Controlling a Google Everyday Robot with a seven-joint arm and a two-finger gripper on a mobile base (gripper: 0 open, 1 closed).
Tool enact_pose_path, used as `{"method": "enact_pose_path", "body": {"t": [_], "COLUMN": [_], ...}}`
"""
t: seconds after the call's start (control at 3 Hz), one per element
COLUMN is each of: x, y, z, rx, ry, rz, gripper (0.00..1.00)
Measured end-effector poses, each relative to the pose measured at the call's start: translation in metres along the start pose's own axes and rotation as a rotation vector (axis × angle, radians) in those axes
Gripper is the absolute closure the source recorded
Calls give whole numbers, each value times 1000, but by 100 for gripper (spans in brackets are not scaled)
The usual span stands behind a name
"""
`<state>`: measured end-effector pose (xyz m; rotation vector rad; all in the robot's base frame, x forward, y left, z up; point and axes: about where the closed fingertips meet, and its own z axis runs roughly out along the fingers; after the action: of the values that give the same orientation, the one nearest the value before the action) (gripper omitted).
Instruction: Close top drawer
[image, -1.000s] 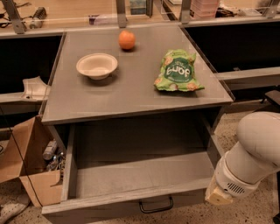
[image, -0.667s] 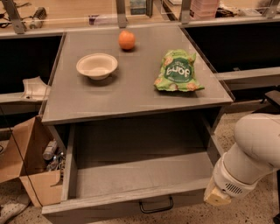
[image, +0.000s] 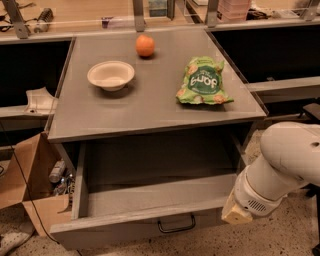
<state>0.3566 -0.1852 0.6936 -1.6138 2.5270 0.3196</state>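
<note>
1. We count one top drawer (image: 150, 212), a wide grey box pulled far out from under the tabletop (image: 150, 107). It sits at the bottom centre of the view, with its front panel nearest the camera.
2. One dark loop handle (image: 176, 224) is fixed to that front panel, a little right of the middle as we see it.
3. One white robot arm (image: 287, 155) enters from the right edge and bends down toward the drawer's right front corner.
4. At the arm's end is the single gripper (image: 237, 214), of which we see only a tan tip. It lies just beside that right front corner, level with the front panel and to the right of the handle. We cannot make out whether it touches the wood, and its grip state is hidden from us.
5. Three things rest on the tabletop, well apart from one another:
   - one pale bowl (image: 111, 75), upright on the left half
   - one orange (image: 145, 45) near the far edge, behind and to the right of the bowl
   - one green snack bag (image: 202, 81), lying flat on the right half
6. On the floor to the left of the drawer stands one cardboard box (image: 27, 187) with its flaps up. It holds some small items too cluttered for us to count.
7. One crumpled white sheet (image: 40, 100) lies on a lower ledge to the left of the tabletop.
</note>
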Motion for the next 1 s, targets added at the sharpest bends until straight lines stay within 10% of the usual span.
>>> {"method": "enact_pose_path", "body": {"t": [1.0], "x": [-26], "y": [-20], "z": [15], "rx": [26], "ry": [-29], "rz": [-8], "gripper": [100]}}
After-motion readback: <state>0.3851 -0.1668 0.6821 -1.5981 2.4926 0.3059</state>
